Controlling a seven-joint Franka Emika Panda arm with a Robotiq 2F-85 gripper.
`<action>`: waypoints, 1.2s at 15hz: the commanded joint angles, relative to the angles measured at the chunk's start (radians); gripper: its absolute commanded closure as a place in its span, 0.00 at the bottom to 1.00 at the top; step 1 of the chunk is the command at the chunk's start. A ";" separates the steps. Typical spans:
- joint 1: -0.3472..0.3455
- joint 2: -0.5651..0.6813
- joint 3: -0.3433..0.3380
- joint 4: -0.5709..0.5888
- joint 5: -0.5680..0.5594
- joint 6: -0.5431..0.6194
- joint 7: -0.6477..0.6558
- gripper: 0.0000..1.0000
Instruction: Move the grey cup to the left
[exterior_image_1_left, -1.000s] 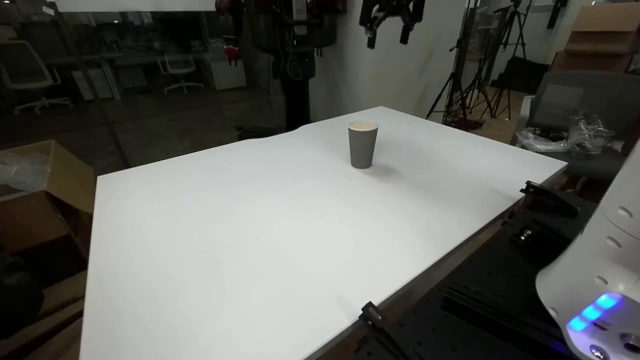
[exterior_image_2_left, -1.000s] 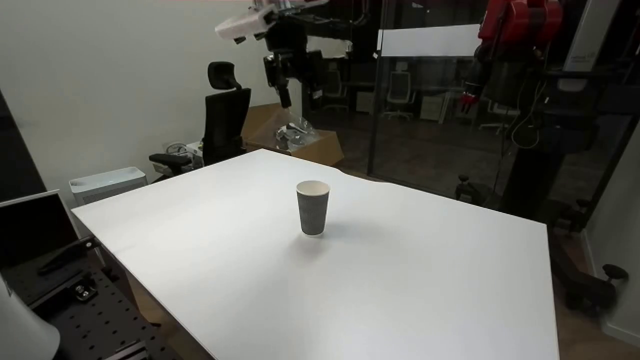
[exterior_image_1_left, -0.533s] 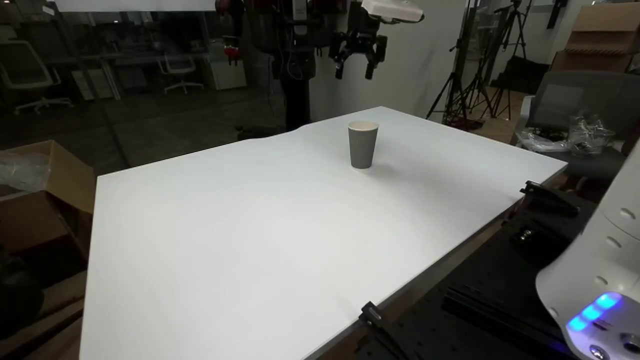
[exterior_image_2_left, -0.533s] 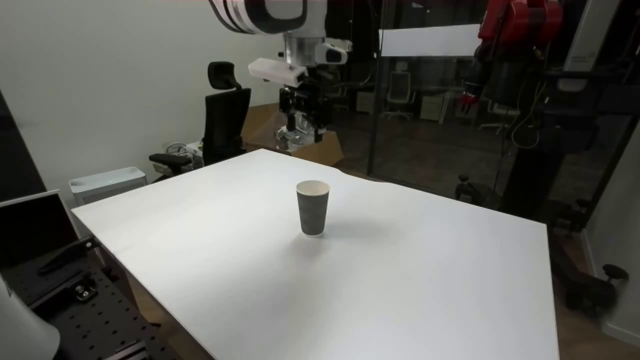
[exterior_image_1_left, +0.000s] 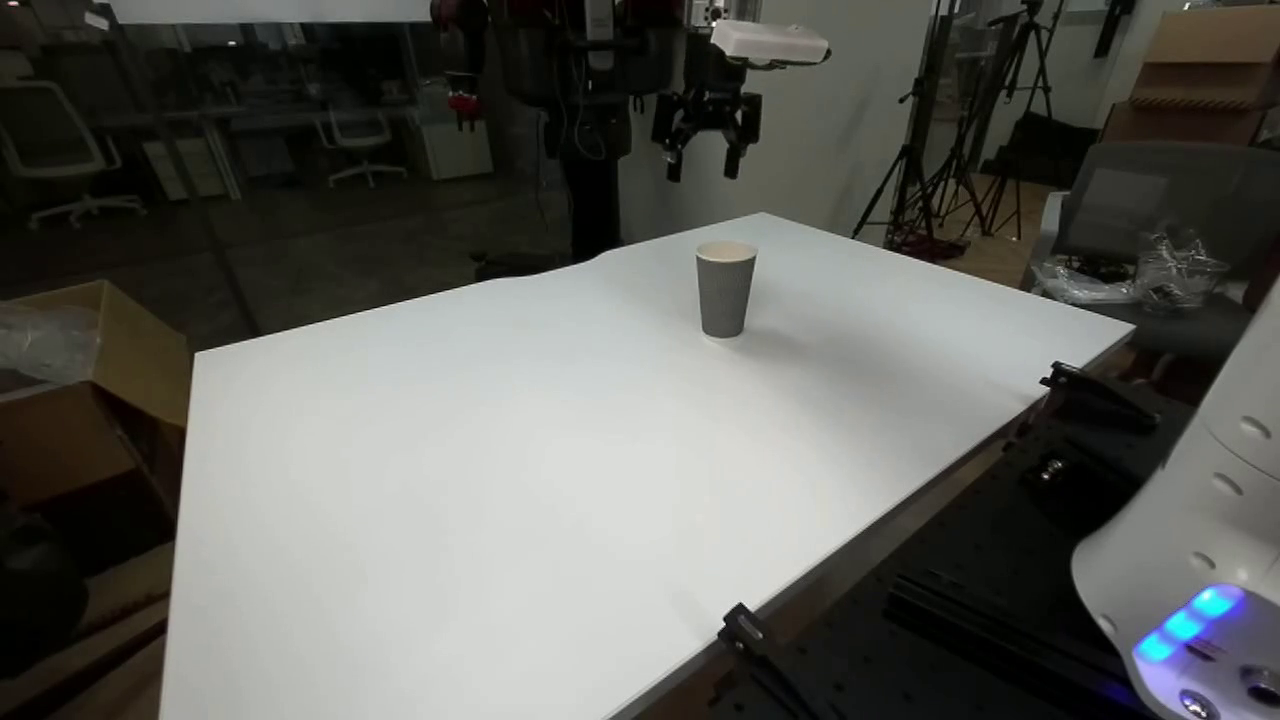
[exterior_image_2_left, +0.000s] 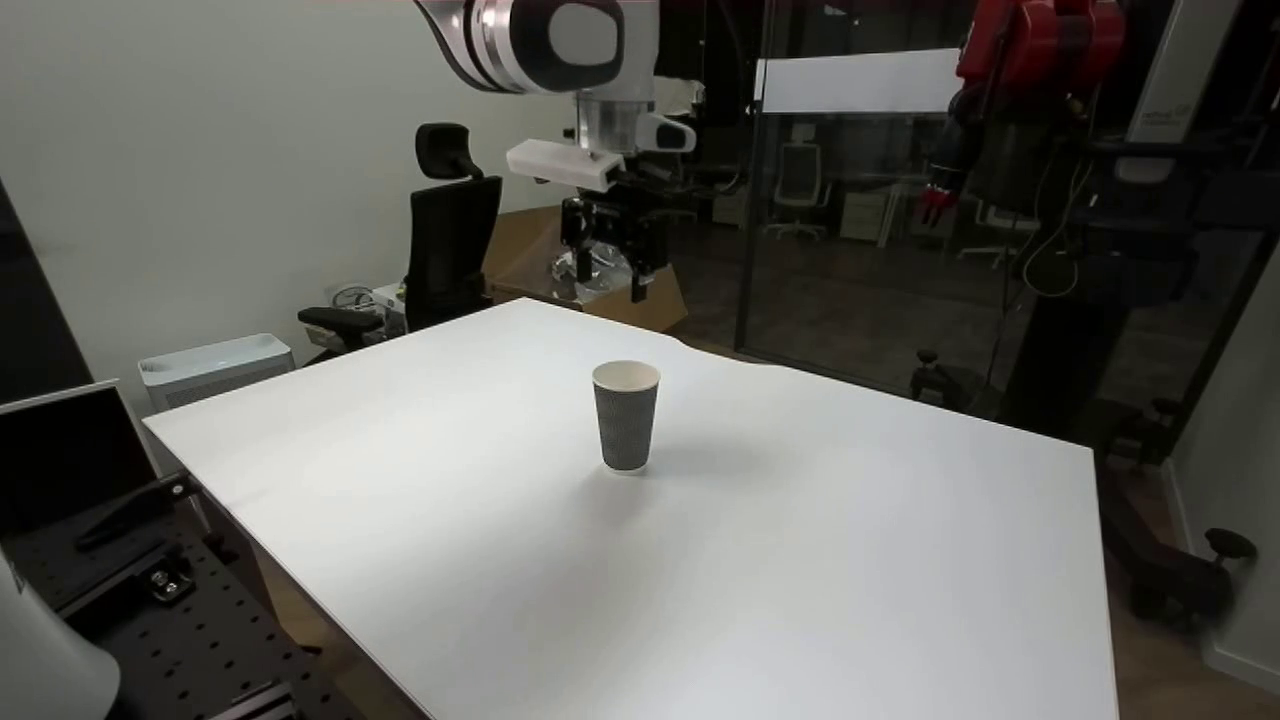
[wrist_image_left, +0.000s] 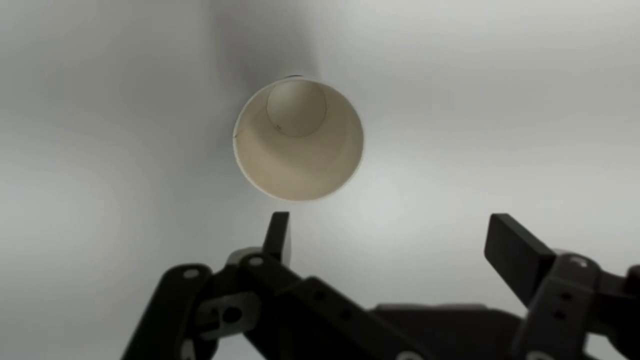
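Observation:
The grey cup (exterior_image_1_left: 725, 297) stands upright on the white table in both exterior views (exterior_image_2_left: 627, 428). In the wrist view I look down into its pale, open top (wrist_image_left: 300, 167). My gripper (exterior_image_1_left: 703, 173) is open and empty. In both exterior views the gripper (exterior_image_2_left: 611, 285) hangs in the air, higher than the cup's rim and apart from it. In the wrist view the fingertips (wrist_image_left: 390, 216) are wide apart. The cup lies beyond them there, in line with the left finger and not between the fingers.
The white table (exterior_image_1_left: 450, 480) has a wavy far edge. Black clamps (exterior_image_1_left: 742, 630) grip its edge beside the robot's black mounting board (exterior_image_2_left: 200, 640). A red and black robot (exterior_image_2_left: 1045, 50) and a cardboard box (exterior_image_2_left: 655, 295) stand behind the table.
My gripper has come down toward the table, and in an exterior view it has also shifted left. The cup has not moved.

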 joint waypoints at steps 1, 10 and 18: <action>0.007 0.056 0.024 0.015 -0.020 -0.003 0.002 0.00; -0.009 0.145 0.048 0.007 -0.016 0.019 -0.041 0.00; -0.043 0.190 0.054 0.023 -0.012 0.019 -0.111 0.00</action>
